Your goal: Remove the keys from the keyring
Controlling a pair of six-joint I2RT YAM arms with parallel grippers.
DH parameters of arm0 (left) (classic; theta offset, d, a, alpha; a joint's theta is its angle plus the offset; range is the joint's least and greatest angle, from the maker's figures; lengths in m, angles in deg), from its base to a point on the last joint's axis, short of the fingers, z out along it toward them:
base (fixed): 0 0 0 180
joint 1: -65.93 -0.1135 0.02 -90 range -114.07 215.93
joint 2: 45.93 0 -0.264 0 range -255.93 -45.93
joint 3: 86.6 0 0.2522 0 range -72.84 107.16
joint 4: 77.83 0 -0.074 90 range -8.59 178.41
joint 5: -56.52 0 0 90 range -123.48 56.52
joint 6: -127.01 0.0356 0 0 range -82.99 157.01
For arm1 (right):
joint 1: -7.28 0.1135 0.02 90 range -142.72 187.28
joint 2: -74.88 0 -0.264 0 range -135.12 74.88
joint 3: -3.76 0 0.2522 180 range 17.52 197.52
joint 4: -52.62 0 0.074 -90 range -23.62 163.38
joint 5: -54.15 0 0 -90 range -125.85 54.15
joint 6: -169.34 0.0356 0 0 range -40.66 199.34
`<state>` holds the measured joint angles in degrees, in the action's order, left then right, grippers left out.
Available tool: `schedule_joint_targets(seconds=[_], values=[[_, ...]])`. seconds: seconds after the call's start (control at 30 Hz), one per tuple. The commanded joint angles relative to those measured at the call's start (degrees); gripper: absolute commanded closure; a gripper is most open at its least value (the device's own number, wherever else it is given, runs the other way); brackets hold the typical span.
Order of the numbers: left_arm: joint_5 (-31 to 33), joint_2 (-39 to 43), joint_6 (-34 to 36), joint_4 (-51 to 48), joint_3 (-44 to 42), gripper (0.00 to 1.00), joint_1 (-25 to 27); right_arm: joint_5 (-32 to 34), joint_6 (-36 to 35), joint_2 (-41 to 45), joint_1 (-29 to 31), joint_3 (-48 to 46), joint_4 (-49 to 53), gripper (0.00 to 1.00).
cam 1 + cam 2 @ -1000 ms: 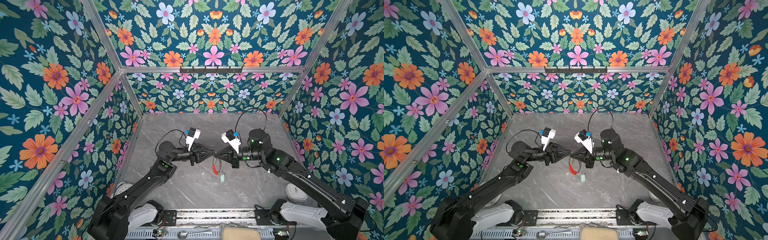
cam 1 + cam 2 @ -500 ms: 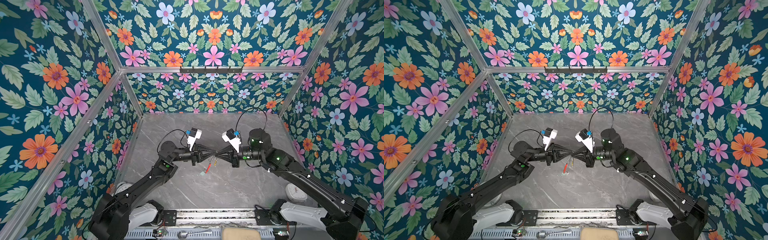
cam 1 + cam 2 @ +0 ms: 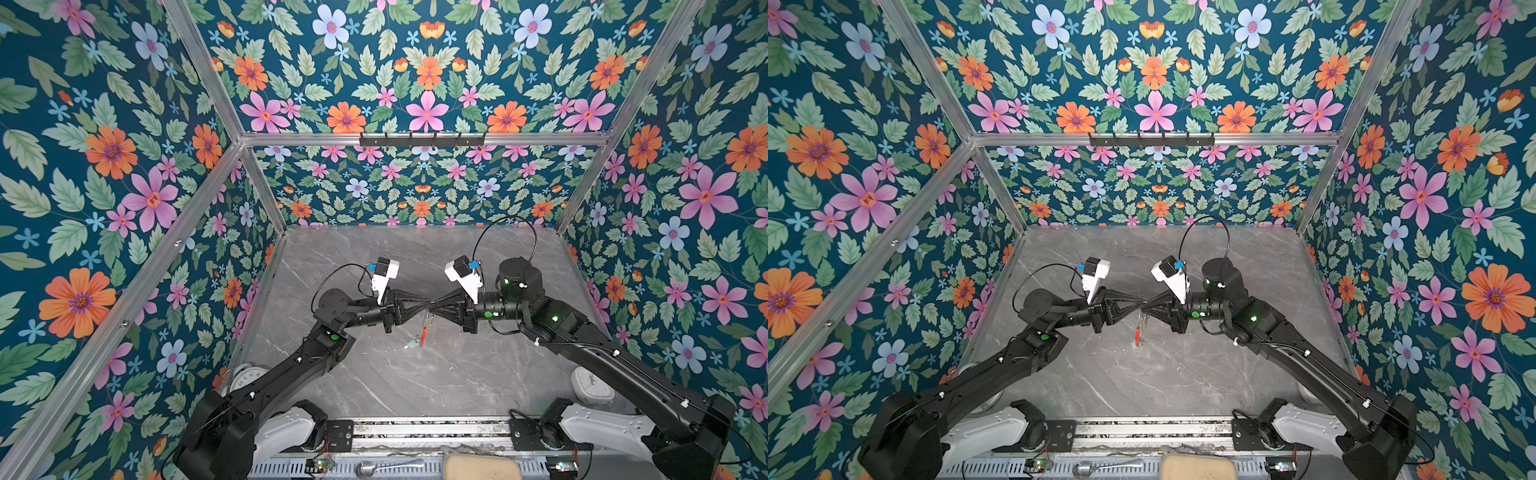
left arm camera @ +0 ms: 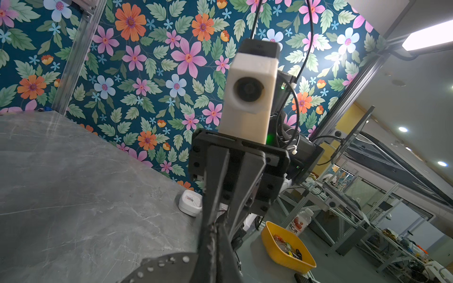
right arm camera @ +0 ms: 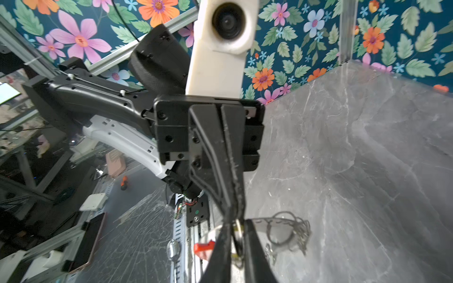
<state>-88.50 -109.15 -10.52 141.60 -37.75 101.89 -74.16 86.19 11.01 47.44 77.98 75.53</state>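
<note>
Since a second ago, swung the mint-tagged key (image 3: 411, 344) from the right-edge side of the red sleeve (image 3: 1137, 336) over to its left-edge side. Shows left gripper (image 3: 427, 310) and right gripper (image 3: 437, 310) tip to tip above the middle of the desk (image 3: 415, 390), about midway between its left and right edges. Grips the top of the keyring (image 3: 424, 331) with left jaws clenched. Holds right jaws parted a little, with hoop wire and a bit of yellow tag (image 5: 236, 229) in the gap; cannot tell whether touching either. Lets the hoop hang straight below the meeting tips; cannot tell whether clear of the desk or brushing it. Seen edge-on in both top views, with long axis running from the tips toward the near edge of the desk, sleeve at the low end. Spreads, in the right wrist view, to both sides of the right jaws: sleeve on one, small split rings (image 5: 301, 235) on the other.
</note>
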Motion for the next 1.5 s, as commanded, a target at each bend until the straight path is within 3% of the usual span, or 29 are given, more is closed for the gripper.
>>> schedule_joint_targets(seconds=[0.0, 0.17, 0.43, 0.53, 0.67, 0.93, 1.17, 1.47], values=[[2.43, 1.11, 1.38, 3.8, -0.42, 1.0, 0.54, 3.32, 0.4, 0.78, -0.02, -0.99, -6.48, 0.66], [6.36, 2.11, 2.22, 5.52, -1.33, 1.0, 0.81, 5.01, 1.62, 4.17, -0.04, -3.89, -11.06, 0.48], [10.89, 3.06, 2.74, 8.22, -2.69, 1.0, 1.09, 14.21, 6.3, 12.56, 0.0, -10.55, -21.6, 0.42], [11.78, 3.21, 2.38, 9.58, -3.18, 1.0, 1.21, 14.78, 8.38, 13.5, -0.16, -11.58, -23.47, 0.45], [12.61, 3.39, 1.9, 11.26, -3.58, 1.0, 1.25, 2.35, 14.16, 9.63, -3.23, -11.09, -28.22, 0.47], [15.62, 3.63, 1.23, 15.3, -4.89, 1.0, 1.54, -5.53, 22.43, 2.62, -3.4, -11.33, -40.18, 0.48], [17.91, 3.44, 1.45, 17.55, -5.52, 1.0, 1.65, -7.88, 25.8, -0.52, -3.26, -11.08, -44.2, 0.64], [20.58, 3.64, 2.8, 17.65, -6.13, 1.0, 2.22, -8.79, 25.84, -2.23, -1.94, -10.14, -44.7, 0.72]])
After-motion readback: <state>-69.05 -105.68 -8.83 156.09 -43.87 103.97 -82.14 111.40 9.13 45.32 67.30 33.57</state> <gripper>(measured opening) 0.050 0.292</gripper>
